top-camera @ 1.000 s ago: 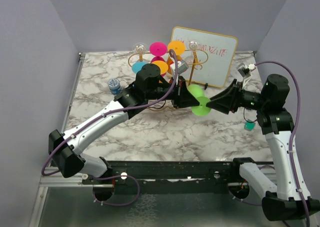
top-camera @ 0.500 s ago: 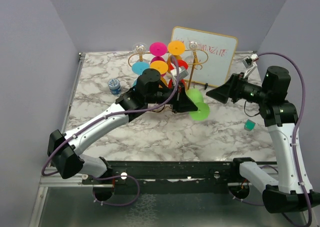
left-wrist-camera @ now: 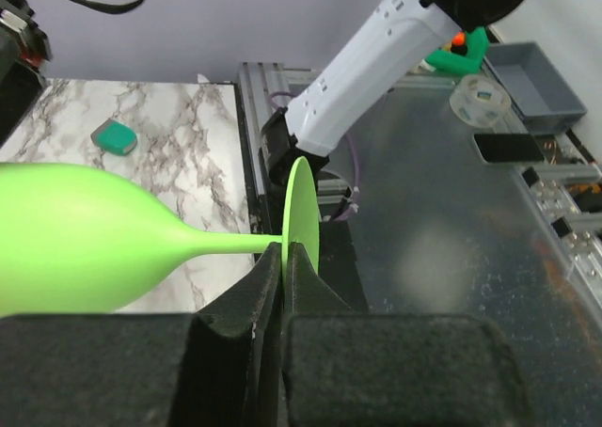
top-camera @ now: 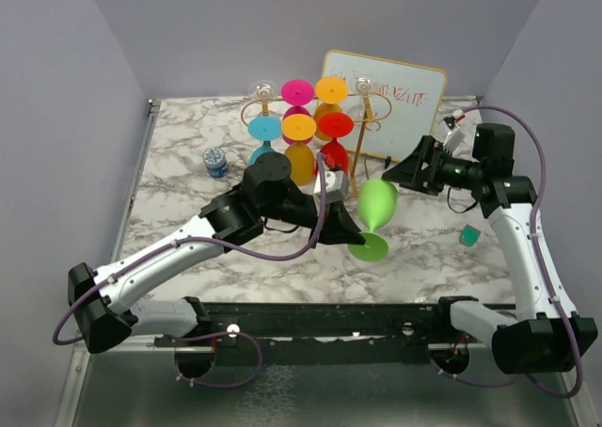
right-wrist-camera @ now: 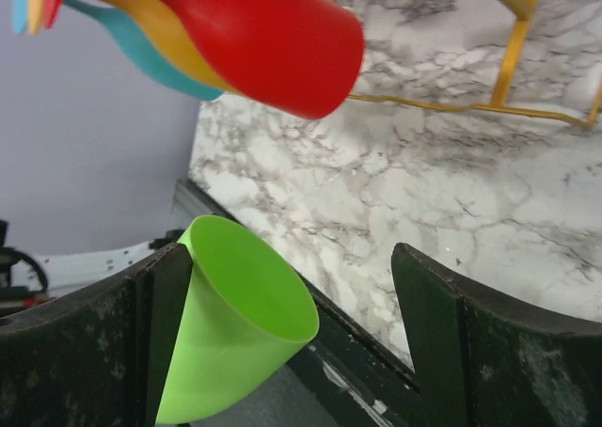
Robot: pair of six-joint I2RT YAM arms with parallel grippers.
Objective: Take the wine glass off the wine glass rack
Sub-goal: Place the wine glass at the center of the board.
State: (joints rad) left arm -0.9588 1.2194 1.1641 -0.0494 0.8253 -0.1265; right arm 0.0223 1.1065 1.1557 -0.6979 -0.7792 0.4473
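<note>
Left arm (top-camera: pixel 188 244) stretches high above the desk (top-camera: pixel 188 154), left jaws clamping the green wine glass (top-camera: pixel 376 204) by its foot; right jaws spread wide near its bowl.

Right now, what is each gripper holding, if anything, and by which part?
Left gripper: the green glass, pinched by its foot. Right gripper: open, holding nothing.

The bowl of the green wine glass (left-wrist-camera: pixel 85 234) runs off the left wrist view's edge.
</note>
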